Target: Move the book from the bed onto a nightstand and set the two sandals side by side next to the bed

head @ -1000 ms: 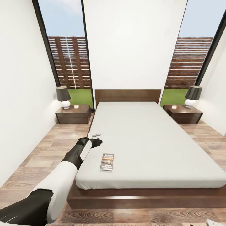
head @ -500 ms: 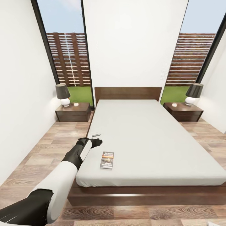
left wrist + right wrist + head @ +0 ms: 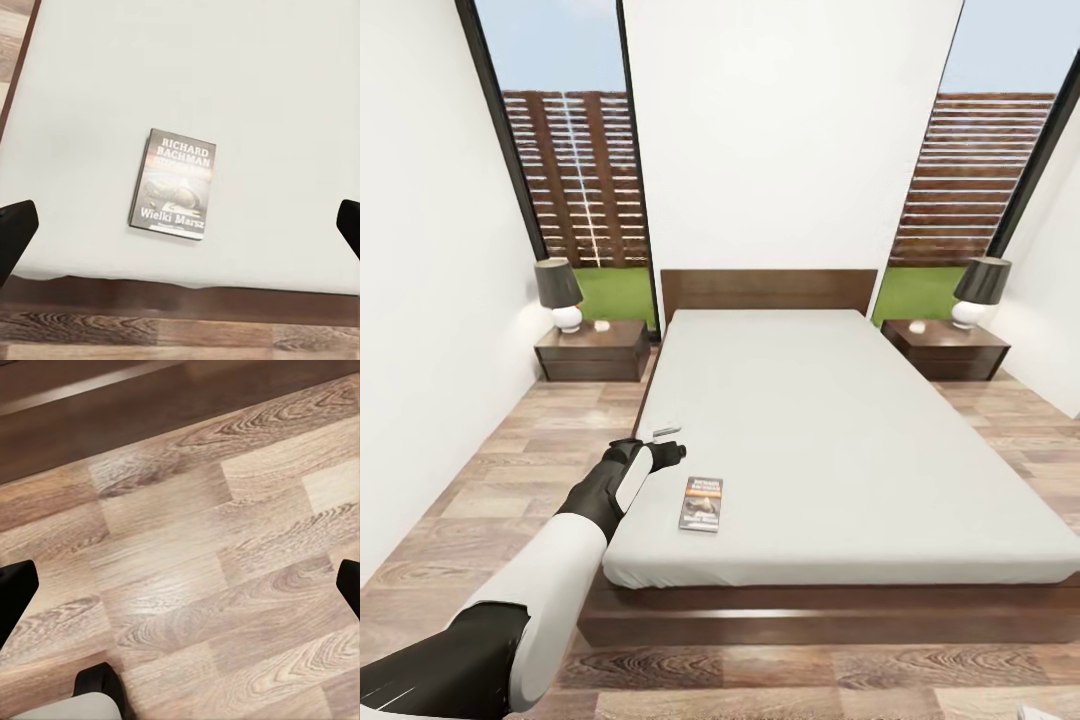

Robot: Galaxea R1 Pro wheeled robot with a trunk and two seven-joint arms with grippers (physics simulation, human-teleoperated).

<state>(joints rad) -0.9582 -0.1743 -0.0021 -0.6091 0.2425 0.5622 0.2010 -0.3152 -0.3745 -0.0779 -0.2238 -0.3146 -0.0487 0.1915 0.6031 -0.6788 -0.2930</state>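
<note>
Camera raised; left arm (image 3: 560,570) outstretched over bed (image 3: 840,440).

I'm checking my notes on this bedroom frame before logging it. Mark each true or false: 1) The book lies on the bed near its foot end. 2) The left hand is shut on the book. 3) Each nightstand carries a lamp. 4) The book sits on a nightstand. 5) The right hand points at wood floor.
1) True: the book lies flat on the bed, near the foot edge.
2) False: the left hand is open, with the book lying between and beyond its fingertips, untouched.
3) True: the left nightstand and the right nightstand each hold a dark-shaded lamp.
4) False: it is on the mattress.
5) True: the right hand, open, faces the plank floor.
</note>
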